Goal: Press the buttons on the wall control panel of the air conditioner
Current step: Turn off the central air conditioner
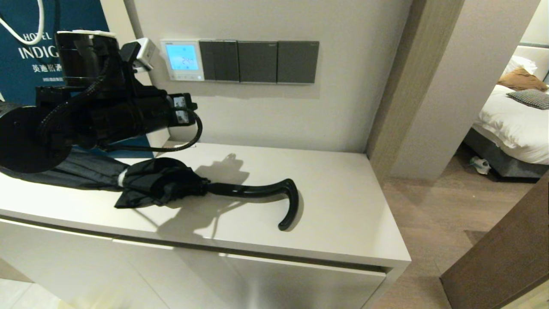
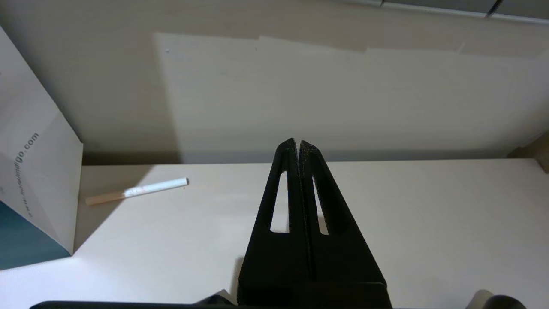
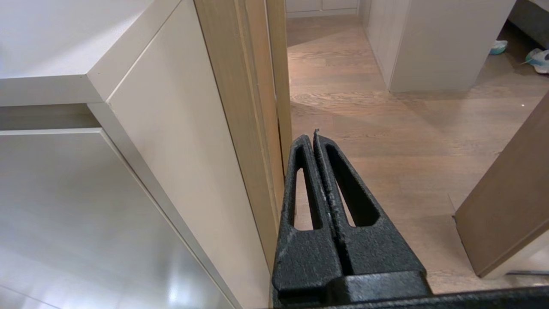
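Observation:
The air conditioner's wall control panel (image 1: pixel 183 60) is a small white thermostat on the wall, its screen lit light blue with digits. The buttons (image 1: pixel 184 77) are a pale row along its lower edge. My left gripper (image 1: pixel 193 107) is raised in front of the wall, below and a little left of the panel and apart from it. In the left wrist view it (image 2: pixel 297 143) is shut and empty, pointing at the bare wall above the cabinet top; the panel is out of that view. My right gripper (image 3: pixel 312 137) is shut and empty, parked low beside the cabinet's side.
Dark grey switch plates (image 1: pixel 259 61) adjoin the panel on its right. A black folded umbrella (image 1: pixel 180 182) lies on the white cabinet top (image 1: pixel 343 206). A blue hotel paper bag (image 1: pixel 25 47) stands at the left. A thin white stick (image 2: pixel 137 190) lies by the wall.

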Tool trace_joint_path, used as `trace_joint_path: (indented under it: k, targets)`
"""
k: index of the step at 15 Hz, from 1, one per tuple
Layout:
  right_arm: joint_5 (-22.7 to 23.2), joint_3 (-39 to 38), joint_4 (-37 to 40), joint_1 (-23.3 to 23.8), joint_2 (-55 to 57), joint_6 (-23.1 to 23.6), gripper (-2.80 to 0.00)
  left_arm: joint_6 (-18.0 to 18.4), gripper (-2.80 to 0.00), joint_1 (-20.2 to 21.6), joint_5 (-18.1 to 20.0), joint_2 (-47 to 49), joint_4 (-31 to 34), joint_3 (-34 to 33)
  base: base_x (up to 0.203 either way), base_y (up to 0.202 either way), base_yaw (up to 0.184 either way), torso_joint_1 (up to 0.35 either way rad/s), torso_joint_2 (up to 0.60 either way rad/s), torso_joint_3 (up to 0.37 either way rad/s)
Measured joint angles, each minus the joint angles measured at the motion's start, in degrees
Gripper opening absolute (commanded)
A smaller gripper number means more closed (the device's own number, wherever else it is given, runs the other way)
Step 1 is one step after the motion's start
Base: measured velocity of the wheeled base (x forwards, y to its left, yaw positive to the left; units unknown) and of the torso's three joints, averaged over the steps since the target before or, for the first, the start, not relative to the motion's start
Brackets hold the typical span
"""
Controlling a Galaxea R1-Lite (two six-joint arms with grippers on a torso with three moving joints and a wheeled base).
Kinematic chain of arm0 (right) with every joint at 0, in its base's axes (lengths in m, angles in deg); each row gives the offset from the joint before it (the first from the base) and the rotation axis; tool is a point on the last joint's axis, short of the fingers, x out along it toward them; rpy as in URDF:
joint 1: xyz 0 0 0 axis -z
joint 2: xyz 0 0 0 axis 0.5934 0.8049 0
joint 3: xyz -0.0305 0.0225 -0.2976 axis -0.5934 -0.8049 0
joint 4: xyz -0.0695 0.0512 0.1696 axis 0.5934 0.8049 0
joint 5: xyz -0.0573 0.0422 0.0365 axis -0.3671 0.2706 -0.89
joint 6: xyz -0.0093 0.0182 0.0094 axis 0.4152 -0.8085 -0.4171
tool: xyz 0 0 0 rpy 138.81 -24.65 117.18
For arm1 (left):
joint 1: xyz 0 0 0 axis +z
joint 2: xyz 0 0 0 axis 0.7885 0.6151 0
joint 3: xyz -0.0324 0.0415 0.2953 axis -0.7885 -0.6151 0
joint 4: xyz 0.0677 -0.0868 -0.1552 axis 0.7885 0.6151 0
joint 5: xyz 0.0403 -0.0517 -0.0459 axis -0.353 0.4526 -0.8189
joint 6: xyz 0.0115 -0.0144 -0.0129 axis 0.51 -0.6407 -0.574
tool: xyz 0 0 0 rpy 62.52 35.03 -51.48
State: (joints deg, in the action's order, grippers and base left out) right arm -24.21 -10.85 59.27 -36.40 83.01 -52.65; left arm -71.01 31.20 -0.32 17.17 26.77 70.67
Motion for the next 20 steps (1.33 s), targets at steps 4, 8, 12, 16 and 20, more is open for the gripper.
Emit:
trace_joint_path:
  k: [4, 8, 12, 16, 20]
  targets:
    - [0.01, 0.00, 0.00, 0.00, 0.00, 0.00, -2.80, 0.00, -2.80, 0.04, 0.04, 0.45, -0.02, 0.15, 0.000, 0.000, 0.000, 0.000, 0.00, 0.000]
    - [0.01, 0.00, 0.00, 0.00, 0.00, 0.00, -2.80, -0.02, -2.80, 0.01, -0.01, 0.51, -0.02, 0.15, 0.000, 0.000, 0.000, 0.000, 0.00, 0.000]
    - [0.02, 0.00, 0.00, 0.00, 0.00, 0.00, -2.80, -2.46, -2.80, -0.39, -2.93, 4.29, -0.13, 7.32, 0.000, 0.000, 0.000, 0.000, 0.00, 0.000]
    - [0.00, 0.00, 0.00, 0.00, 0.00, 0.00, -2.80, -2.65, -2.80, -0.49, -3.16, 6.31, -0.09, 9.07, 0.000, 0.000, 0.000, 0.000, 0.00, 0.000]
    - [0.02, 0.00, 0.00, 0.00, 0.00, 0.00, -2.80, -2.63, -2.80, -0.49, -3.16, 6.82, -0.15, 9.43, 0.000, 0.000, 0.000, 0.000, 0.00, 0.000]
